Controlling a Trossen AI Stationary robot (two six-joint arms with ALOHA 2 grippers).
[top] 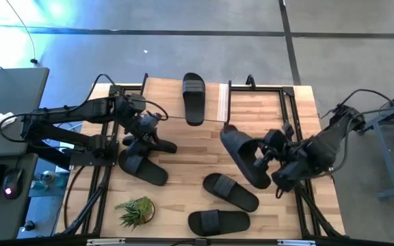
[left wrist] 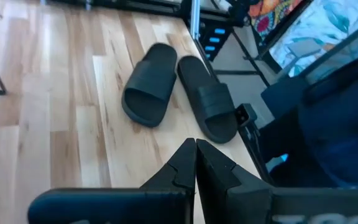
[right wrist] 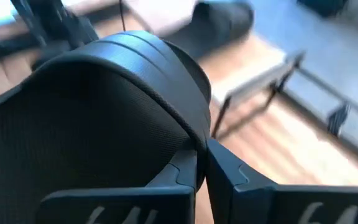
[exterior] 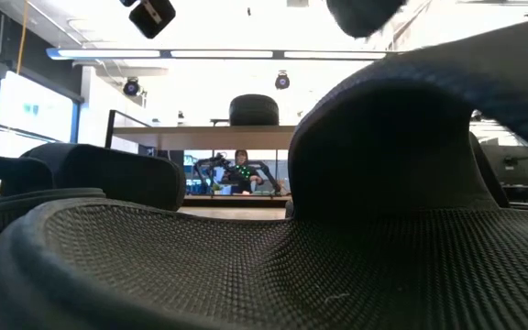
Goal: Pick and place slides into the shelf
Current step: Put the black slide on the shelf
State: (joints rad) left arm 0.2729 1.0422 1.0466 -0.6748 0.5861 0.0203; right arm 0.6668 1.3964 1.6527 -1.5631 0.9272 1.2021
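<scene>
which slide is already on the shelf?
The lone slide at the table's far edge, lying on the shelf top plank; the others lie on the table or are gripped.

Counting it up: six slides [top: 231,192] as far as I can tell, though one of them is half hidden under the left arm, so take that with a grain of salt. One shelf [top: 223,102]. One little potted plant [top: 135,210]. One table [top: 183,147]. Two arms, so two claws, the left claw [left wrist: 196,144] and the right claw [right wrist: 202,149]. One person [exterior: 241,170] way in the back.
</scene>
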